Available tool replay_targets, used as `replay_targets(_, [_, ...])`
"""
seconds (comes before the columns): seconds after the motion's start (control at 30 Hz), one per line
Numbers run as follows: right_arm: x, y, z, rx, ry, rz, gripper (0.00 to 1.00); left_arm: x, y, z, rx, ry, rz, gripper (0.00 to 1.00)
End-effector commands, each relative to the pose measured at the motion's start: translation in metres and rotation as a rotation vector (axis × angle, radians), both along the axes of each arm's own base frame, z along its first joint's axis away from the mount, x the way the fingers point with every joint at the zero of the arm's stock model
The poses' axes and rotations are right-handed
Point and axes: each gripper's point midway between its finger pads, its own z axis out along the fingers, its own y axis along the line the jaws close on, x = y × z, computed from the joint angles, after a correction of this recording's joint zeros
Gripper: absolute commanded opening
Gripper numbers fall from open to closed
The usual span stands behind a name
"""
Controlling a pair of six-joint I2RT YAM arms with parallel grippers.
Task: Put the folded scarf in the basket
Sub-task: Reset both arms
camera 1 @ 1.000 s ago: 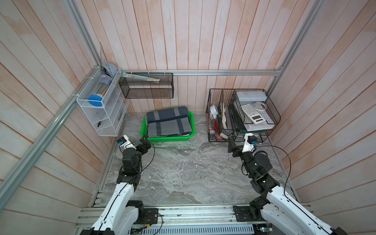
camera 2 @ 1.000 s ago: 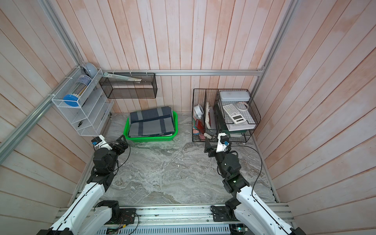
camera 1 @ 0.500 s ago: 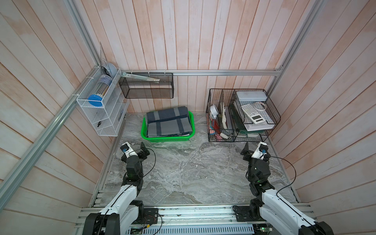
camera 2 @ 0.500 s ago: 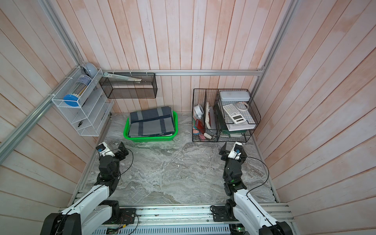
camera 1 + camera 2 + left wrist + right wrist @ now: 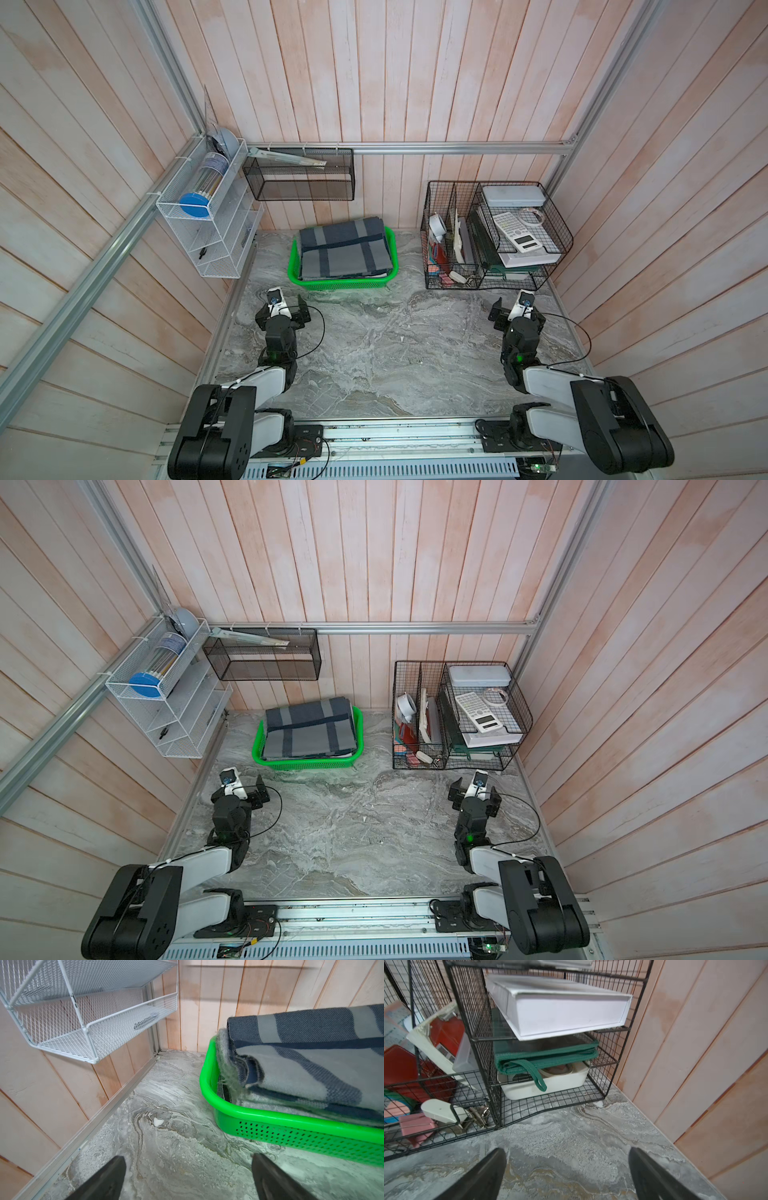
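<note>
A: Far left first: a white mesh rack [image 5: 208,232] on the side wall, with a blue-capped tube [image 5: 194,205] lying in its top tier.

B: Below it, the left gripper [image 5: 283,313] sits low over the marbled worktop [image 5: 395,345], close to the left edge. How are the jaws?

A: Spread wide, holding nothing! In the left wrist view the two dark fingers [image 5: 108,1176] stand well apart, with bare worktop between them.

B: Moving along the back wall: the black mesh shelf [image 5: 299,183] up high. Below it, a little to the right, is the basket [image 5: 340,284], bright green, standing on the worktop.

A: And there's the folded scarf [image 5: 345,253], grey with navy stripes, lying flat inside the basket in both top views. It fills the basket, and its layers rise above the rim.

B: Is the left gripper touching the basket?

A: No, it's apart from it, near the front left corner.

B: Over to the right: the black wire organiser [image 5: 490,232] against the back wall, a calculator [image 5: 515,230] lying in its top tray.

A: The right wrist view shows a white box [image 5: 560,1007] on one tier and a green pouch [image 5: 546,1055] beneath it.

B: And the right gripper [image 5: 517,316] is low over the worktop, just in front of the organiser and clear of it.

A: Jaws spread wide there too, nothing between them but worktop.
</note>
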Motion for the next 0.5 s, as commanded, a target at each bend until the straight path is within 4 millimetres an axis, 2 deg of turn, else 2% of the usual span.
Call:
replay_targets(0.0, [0.021, 0.011, 0.022, -0.014, -0.064, 0.070, 0.98, 0.014, -0.002, 0.020, 0.024, -0.073, -0.030, 1.00])
replay_targets(0.2, [0.021, 0.001, 0.033, -0.014, -0.168, 0.058, 0.98, 0.022, 0.008, 0.020, -0.065, -0.148, -0.031, 1.00])
replay_targets(0.33, [0.020, -0.003, 0.017, 0.038, -0.193, 0.096, 0.98, 0.017, 0.009, 0.005, -0.076, -0.175, -0.045, 0.99])
replay_targets(0.4, [0.019, -0.002, 0.020, 0.035, -0.222, 0.109, 0.98, 0.015, 0.008, 0.011, -0.072, -0.203, -0.057, 1.00])
replay_targets(0.47, [0.027, -0.002, 0.014, 0.047, -0.168, 0.114, 0.98, 0.019, 0.014, 0.006, -0.083, -0.173, -0.023, 1.00])
